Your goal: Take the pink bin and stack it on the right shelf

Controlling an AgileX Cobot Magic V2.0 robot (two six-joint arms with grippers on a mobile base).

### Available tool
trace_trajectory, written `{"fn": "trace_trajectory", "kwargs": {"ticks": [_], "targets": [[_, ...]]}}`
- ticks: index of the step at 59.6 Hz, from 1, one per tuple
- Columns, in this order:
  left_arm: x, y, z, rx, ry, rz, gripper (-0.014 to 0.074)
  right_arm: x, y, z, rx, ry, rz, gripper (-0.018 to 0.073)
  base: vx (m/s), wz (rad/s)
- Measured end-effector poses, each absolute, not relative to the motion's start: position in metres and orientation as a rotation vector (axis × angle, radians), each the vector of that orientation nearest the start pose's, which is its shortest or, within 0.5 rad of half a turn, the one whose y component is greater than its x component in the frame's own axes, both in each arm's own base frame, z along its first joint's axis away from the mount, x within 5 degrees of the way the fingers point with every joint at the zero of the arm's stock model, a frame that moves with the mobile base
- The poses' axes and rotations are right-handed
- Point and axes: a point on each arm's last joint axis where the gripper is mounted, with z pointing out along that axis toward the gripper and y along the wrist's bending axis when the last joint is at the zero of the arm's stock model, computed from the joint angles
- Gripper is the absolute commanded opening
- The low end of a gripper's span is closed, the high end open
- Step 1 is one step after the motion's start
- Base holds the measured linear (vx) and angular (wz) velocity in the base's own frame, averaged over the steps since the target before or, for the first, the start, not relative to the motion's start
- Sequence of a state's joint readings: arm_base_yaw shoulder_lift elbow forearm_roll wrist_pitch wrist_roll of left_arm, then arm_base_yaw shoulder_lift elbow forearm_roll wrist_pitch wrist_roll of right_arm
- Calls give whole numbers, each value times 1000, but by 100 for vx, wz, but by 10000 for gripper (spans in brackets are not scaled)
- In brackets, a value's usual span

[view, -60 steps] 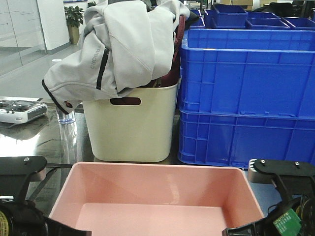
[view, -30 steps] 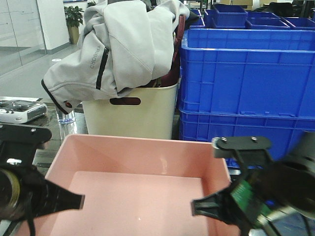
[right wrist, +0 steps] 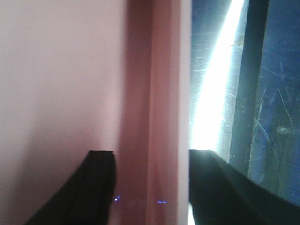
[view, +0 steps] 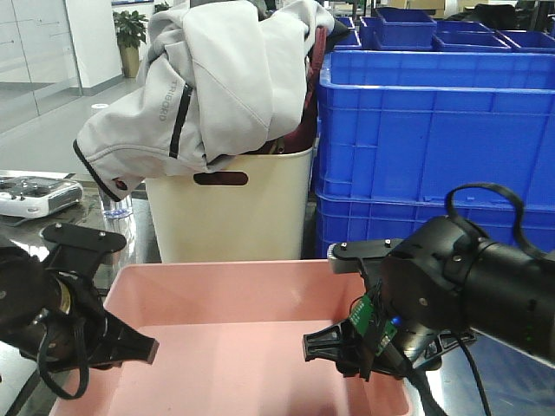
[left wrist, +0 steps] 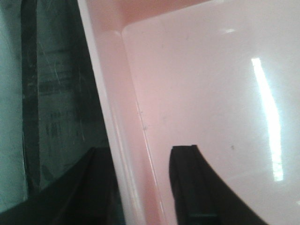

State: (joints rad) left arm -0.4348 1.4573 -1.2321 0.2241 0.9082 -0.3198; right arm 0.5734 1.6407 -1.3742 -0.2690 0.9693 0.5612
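The left end effector point(left wrist: 140, 155) is closed astride the left side wall of the pink bin point(view: 251, 295). Its outer finger point(left wrist: 70, 197) lies against the rolled rim and its inner finger point(left wrist: 197, 187) sits just inside, near the top of the sloping wall. The right end effector point(right wrist: 152, 157) is closed in the same manner on the opposite, right side wall. Its inner finger point(right wrist: 93, 187) is over the pink interior and its outer finger point(right wrist: 225, 197) is hard against the outside of the rim. In the front view one black finger of each end effector reaches inward over the bin floor, so the bin is held between the two at its short ends. The left arm point(view: 35, 321) stands at the bin's left edge and the bulky right arm point(view: 468, 277) covers its right rear corner. The bin is upright, open side up, in the lower middle of the front view, above the shiny reflective top of the shelf point(view: 26, 230). Whether its base touches that top or hangs clear cannot be told. Just beyond the bin's far rim stands a cream tub point(view: 230, 217) with a handle slot, and a grey jacket point(view: 217, 78) is draped over it. Beside the tub to the right are stacked blue crates point(view: 434, 165), directly behind the right arm. A white remote controller point(view: 35, 195) lies on the shelf at far left, well apart from the bin.
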Motion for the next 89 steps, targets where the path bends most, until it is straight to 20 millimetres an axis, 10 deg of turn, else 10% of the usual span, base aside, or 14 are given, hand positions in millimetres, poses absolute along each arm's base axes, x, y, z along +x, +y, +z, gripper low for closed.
{"fn": "trace_trajectory", "kwargs": {"ticks": [16,31,46,57,64,89], "targets": [[238,-99,375,316,2437,-105,454,259,147,352,-297,2503,97,531,0,0],[145,-72,409,428,2209,-330,391,189,101,352,-512,2417,46,494,0,0],[79,-47,363,447,2058,-411,302,133,66,340,-600,2305,46,380,0,0],[53,-32,332,428,1949,-396,155,106,50,322,-622,2192,81,136,0,0],[49,-27,321,424,1886,-355,80,96,47,309,-667,2133,96,-16,0,0],[51,-28,306,428,1908,-346,28,92,45,298,-679,2130,106,-12,0,0]]}}
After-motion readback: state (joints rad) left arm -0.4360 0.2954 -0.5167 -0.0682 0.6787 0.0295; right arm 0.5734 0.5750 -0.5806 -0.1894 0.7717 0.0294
